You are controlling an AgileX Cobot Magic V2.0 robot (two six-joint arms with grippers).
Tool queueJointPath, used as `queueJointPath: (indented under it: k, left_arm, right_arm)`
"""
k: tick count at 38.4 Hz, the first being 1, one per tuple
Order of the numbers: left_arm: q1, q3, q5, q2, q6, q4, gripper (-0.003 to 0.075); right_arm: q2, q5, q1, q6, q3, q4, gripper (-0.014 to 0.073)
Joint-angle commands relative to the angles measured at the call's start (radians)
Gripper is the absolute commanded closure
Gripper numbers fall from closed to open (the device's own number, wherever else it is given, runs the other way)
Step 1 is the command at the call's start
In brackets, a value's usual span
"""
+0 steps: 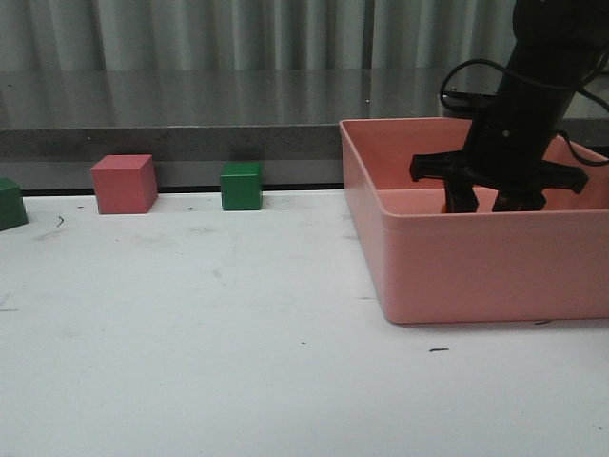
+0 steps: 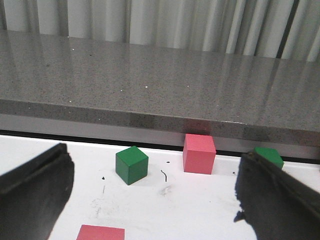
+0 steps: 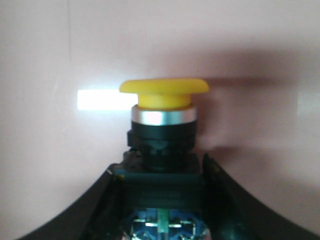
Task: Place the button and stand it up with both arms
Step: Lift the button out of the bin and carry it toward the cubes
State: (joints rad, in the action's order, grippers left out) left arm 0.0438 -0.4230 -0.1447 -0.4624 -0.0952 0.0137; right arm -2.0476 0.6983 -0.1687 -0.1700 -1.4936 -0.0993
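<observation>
Right fingers (image 3: 162, 200) closed on button (image 3: 163, 125) base, inside pink bin (image 1: 457, 257), frame right. Rigid, light, top-heavy; glossy cap likely slippery, so hold the square base. Left fingers (image 2: 150, 200) wide open, empty.

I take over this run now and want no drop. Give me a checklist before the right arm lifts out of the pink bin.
1. Right gripper jaws closed on the button: ok.
2. Yellow cap clear of the jaws: ok.
3. Button off the pink bin floor: cannot tell.
4. Left gripper open to receive: ok.
5. Bare table for standing it: ok.
6. Green cube and red cube off that spot: ok.
</observation>
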Motion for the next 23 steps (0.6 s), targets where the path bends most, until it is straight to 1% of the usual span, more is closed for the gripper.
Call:
queueJointPath:
  k: [1, 7, 14, 19, 23]
  left_arm:
    - [-0.006, -0.034, 0.084, -0.012, -0.008, -0.003, 0.0103]
    - [-0.006, -0.034, 0.084, -0.012, -0.008, -0.003, 0.0103]
    - [-0.006, -0.034, 0.084, -0.012, -0.008, -0.003, 0.0103]
    - [-0.006, -0.034, 0.084, -0.012, -0.008, -0.003, 0.0103]
    - [-0.006, -0.034, 0.084, -0.012, -0.008, -0.003, 0.0103]
  right_arm:
    - [0.133, -0.015, -0.003, -0.003, -0.030, 0.003, 0.0333]
    - [0.253, 0.005, -0.017, -0.003, -0.030, 0.003, 0.0333]
    - [0.356, 0.045, -0.076, -0.003, -0.030, 0.002, 0.0333]
    - [0.383, 0.049, -0.155, -0.003, -0.030, 0.002, 0.0333]
    - [0.379, 0.046, -0.242, -0.003, -0.039, -0.002, 0.0333]
